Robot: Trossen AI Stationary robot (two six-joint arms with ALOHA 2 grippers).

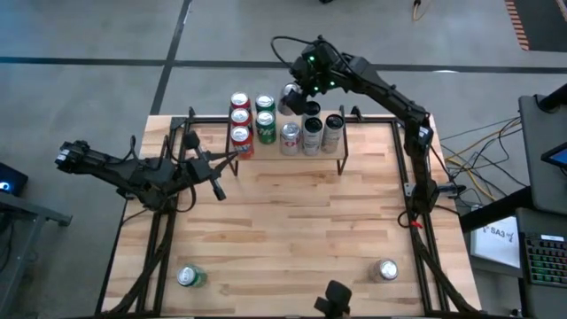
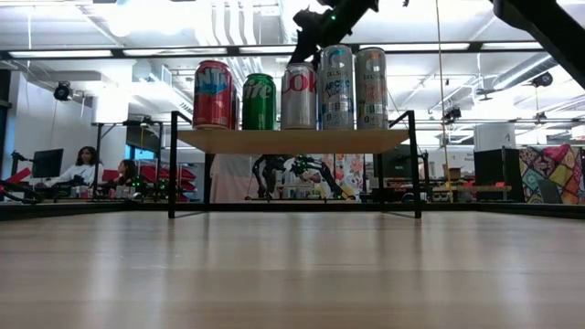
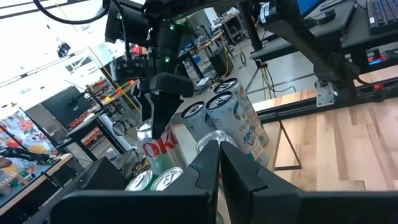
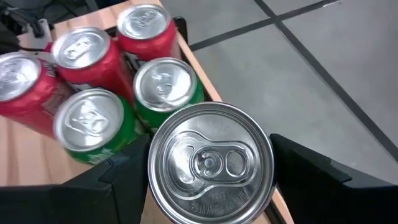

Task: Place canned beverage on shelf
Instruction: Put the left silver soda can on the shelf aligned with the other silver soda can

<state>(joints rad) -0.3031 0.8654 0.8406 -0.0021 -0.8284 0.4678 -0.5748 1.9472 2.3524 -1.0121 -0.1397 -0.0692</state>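
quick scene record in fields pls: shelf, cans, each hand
shelf: far side of table, cans in rows on it
right hand: over shelf's far edge, closed on a silver can
left hand: shut, empty, above table's left side, in front of shelf
loose cans: green can near left, silver one near right, both on table

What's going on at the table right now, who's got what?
The right gripper holds a silver-topped can over the back edge of the small raised light-wood shelf on black metal legs, beside the red, green and silver cans already standing there. The left gripper waits shut, high over the table's left side, holding nothing. Two more cans remain on the wooden tabletop near the front: a green one and a silver one.
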